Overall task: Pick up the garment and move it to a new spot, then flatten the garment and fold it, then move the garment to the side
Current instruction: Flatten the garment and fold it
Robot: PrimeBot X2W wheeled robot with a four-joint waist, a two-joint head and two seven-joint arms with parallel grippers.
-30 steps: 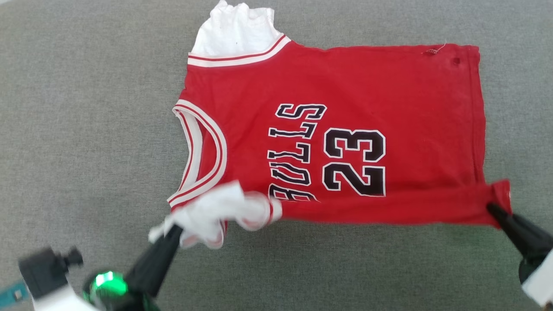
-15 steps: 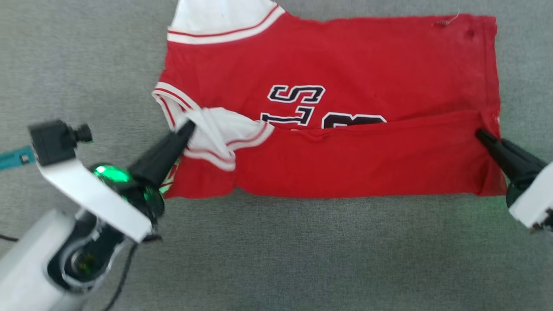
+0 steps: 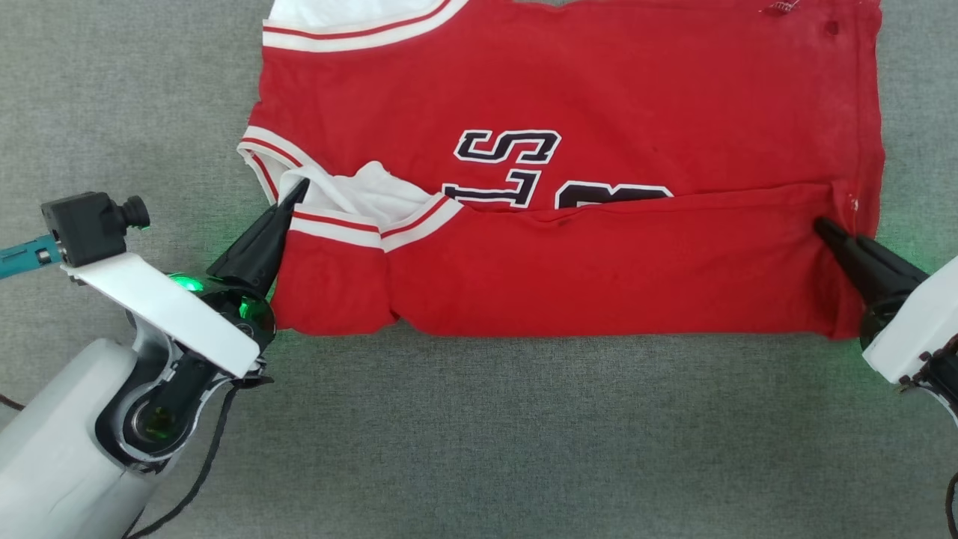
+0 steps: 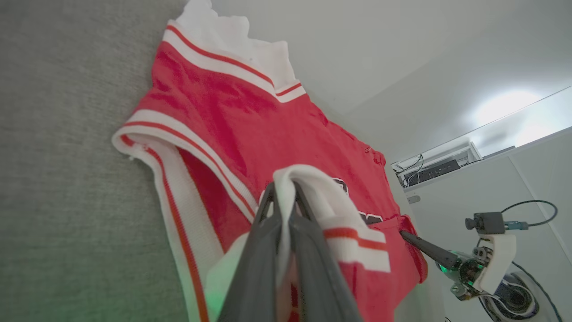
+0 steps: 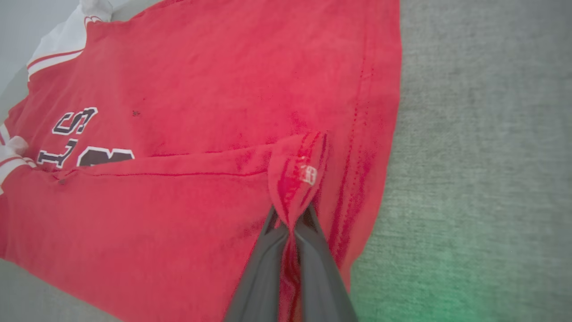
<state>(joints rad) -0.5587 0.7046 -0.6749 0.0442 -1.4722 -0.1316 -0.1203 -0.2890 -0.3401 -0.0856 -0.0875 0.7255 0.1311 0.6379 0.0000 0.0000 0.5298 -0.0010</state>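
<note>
The garment (image 3: 584,97) is a red jersey with white sleeves and black lettering, spread on grey cloth. Its near edge is folded over onto the chest, covering the lower part of the lettering. My left gripper (image 3: 299,185) is shut on the white striped sleeve (image 3: 359,213) at the fold's left end, and the left wrist view shows that white cloth pinched between its fingers (image 4: 286,210). My right gripper (image 3: 821,224) is shut on the red hem corner (image 5: 297,179) at the fold's right end. The far sleeve (image 3: 329,15) runs out of the head view's top.
Grey fabric surface (image 3: 524,434) stretches all around the jersey, with bare room in front of it and to both sides. A small camera (image 3: 90,228) on a white bracket rides my left wrist. White walls and a shelf of equipment (image 4: 440,167) stand beyond.
Both grippers carried the jersey's near edge up and over onto the chest, hiding most of the lettering and number. The head camera also tilted, shifting the jersey upward in view.
</note>
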